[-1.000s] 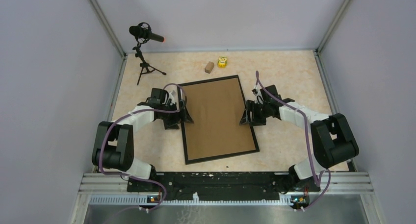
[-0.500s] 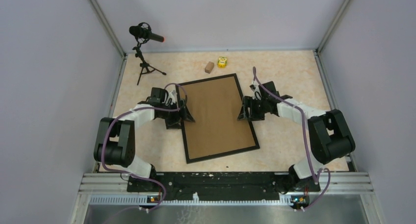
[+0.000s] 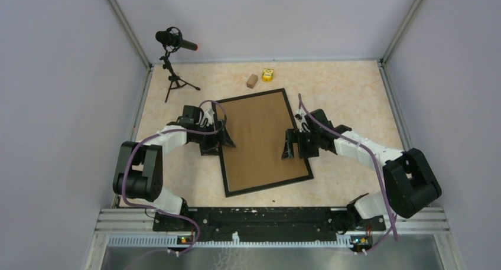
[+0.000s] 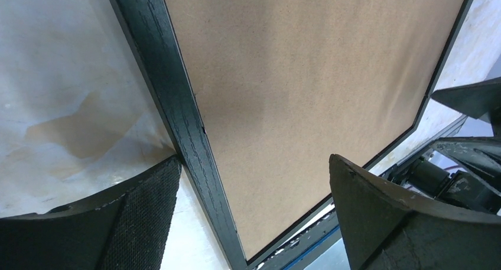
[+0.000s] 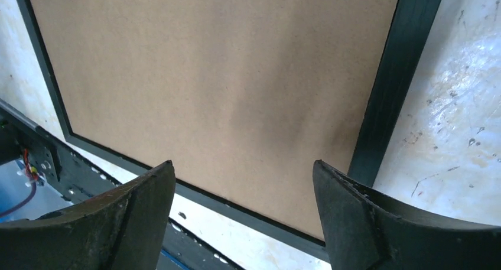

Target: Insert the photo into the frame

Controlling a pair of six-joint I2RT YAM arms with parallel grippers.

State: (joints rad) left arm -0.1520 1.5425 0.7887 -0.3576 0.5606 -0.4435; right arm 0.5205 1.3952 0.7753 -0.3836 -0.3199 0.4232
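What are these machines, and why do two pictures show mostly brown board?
Two robot arms stand at the near edge of the table. The wide picture is from overhead; each close-up is from a wrist camera looking past its own claw. A black frame lies with a brown backing board in it. The left claw is open astride the frame's left rail; the right claw is open above the board. Neither holds anything. A microphone, wooden block and yellow object sit behind. No photo shows.
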